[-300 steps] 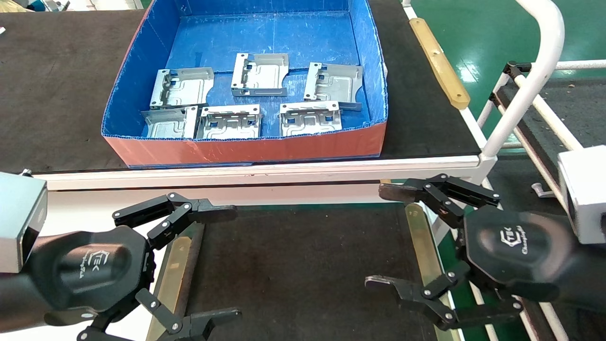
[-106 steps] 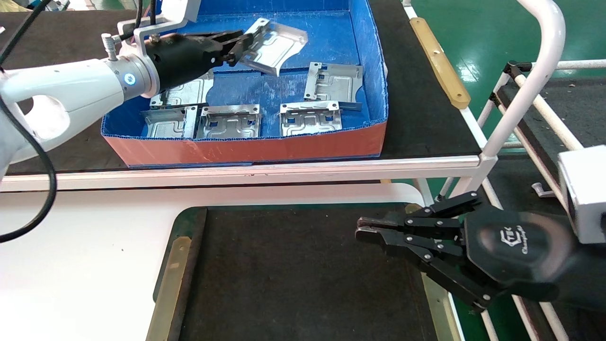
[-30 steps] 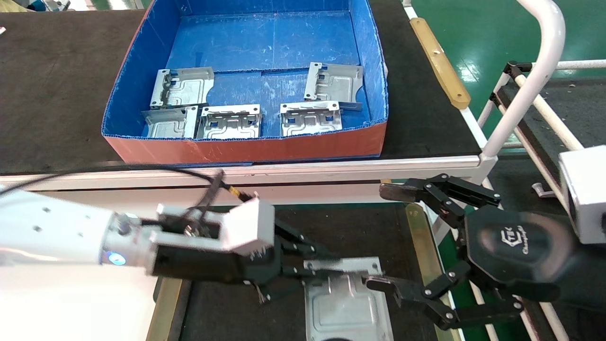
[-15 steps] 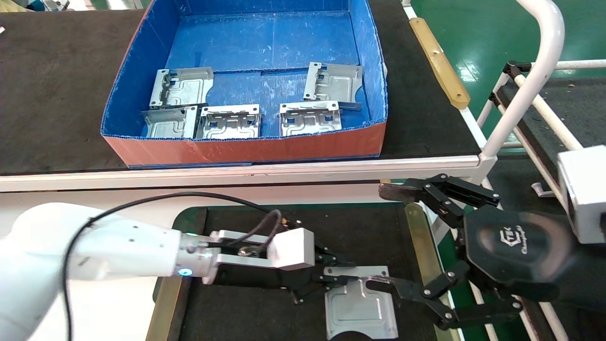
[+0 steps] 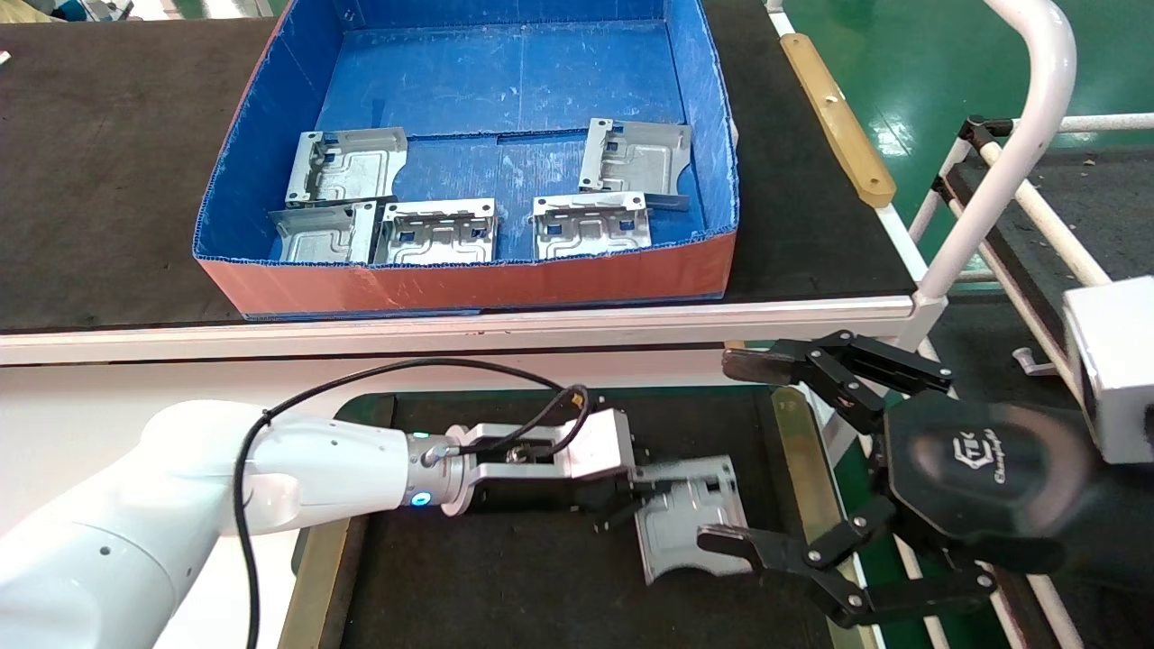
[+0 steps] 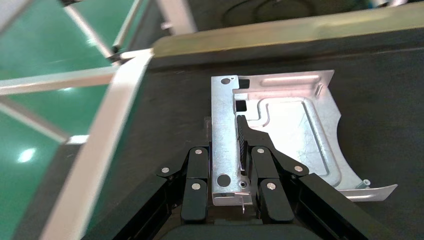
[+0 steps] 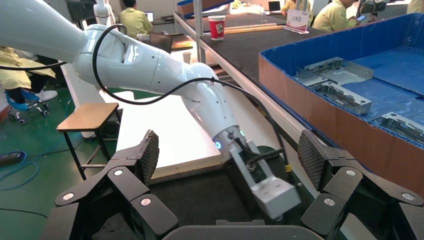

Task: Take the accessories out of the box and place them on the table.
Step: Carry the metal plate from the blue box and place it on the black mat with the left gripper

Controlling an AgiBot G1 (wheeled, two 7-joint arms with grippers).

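My left gripper is shut on the bent edge of one silver accessory plate, low over the black-matted table. I cannot tell whether the plate touches the mat. In the left wrist view the gripper pinches the plate's flange. The blue box with the orange-red front wall stands on the far bench and holds several more plates. My right gripper is open and empty just right of the held plate; its lower fingertip overlaps the plate's near edge in the head view.
Brass-coloured strips run along the table's side edges. A white tubular frame rises at the right. The right wrist view shows the left arm between the right fingers and the box beyond.
The left gripper has carried the plate from the box to the near table. In the last half second it moved a little farther and the plate turned. The right arm has not moved.
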